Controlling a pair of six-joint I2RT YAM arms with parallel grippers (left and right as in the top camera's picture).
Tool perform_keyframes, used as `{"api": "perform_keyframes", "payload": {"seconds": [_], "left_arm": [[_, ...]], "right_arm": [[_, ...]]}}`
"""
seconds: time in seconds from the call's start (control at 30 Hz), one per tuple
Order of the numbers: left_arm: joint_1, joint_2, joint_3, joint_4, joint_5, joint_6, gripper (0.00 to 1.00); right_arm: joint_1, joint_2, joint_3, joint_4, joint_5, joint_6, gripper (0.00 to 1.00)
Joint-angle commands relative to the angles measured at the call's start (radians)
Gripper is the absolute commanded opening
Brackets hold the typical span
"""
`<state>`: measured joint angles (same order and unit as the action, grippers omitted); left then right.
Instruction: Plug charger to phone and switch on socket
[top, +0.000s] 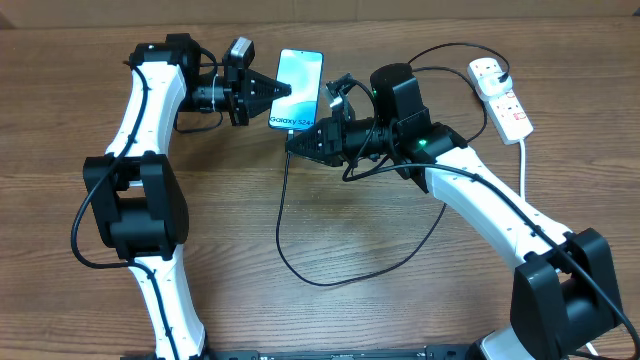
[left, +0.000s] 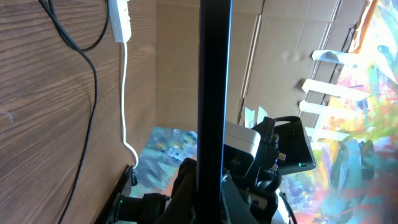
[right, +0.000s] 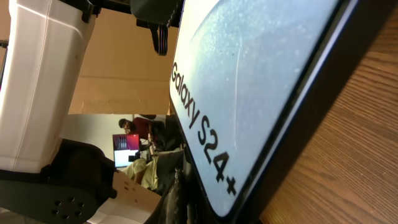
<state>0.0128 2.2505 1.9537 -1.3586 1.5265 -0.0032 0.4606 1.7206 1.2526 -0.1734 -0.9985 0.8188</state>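
Your left gripper (top: 284, 90) is pinched on the left long edge of the phone (top: 298, 85), holding it screen-up toward the far side of the table (top: 330, 320). In the left wrist view it shows edge-on, a dark bar thru the middle. Right gripper (top: 296, 141) is pressed together w/ the charger (top: 283, 225) cable trailing straight out of its tips, so it looks to be pinching the connector end, tho the tip itself is hidden. Key relation: phone's long axis runs away from you, and its near short end, by the "Galaxy S24+" text, sits just beside the R tips. So R arm does the insert, pushing along that axis; port not visible. Socket (top: 503, 98) is well apart at far right, R arm nearer; switch state too small to tell
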Motion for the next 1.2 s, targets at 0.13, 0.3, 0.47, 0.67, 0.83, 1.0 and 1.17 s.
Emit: {"api": "perform_keyframes", "payload": {"seconds": [0.13, 0.3, 0.47, 0.67, 0.83, 1.0, 1.17], "left_arm": [[-0.008, -0.006, 0.011, -0.005, 0.056, 0.055, 0.04], [-0.008, -0.006, 0.011, -0.007, 0.056, 0.06, 0.04], [-0.008, -0.006, 0.011, -0.007, 0.056, 0.061, 0.04], [-0.008, -0.006, 0.011, -0.007, 0.056, 0.062, 0.04], [-0.008, -0.006, 0.011, -0.036, 0.056, 0.102, 0.04], [-0.008, -0.006, 0.011, -0.041, 0.056, 0.101, 0.04], [-0.008, -0.006, 0.011, -0.041, 0.056, 0.105, 0.04]], "right_arm": [[-0.007, 0.004, 0.011, 0.004, 0.003, 0.005, 0.04], [-0.007, 0.004, 0.011, 0.001, 0.017, 0.018, 0.04], [-0.007, 0.004, 0.011, 0.001, 0.021, 0.019, 0.04], [-0.007, 0.009, 0.011, 0.0, 0.037, 0.019, 0.04], [-0.01, 0.011, 0.011, 0.005, 0.037, 0.019, 0.04], [-0.03, 0.011, 0.011, 0.004, 0.024, 0.019, 0.04], [-0.042, 0.011, 0.011, 0.004, -0.008, 0.014, 0.04]]}}
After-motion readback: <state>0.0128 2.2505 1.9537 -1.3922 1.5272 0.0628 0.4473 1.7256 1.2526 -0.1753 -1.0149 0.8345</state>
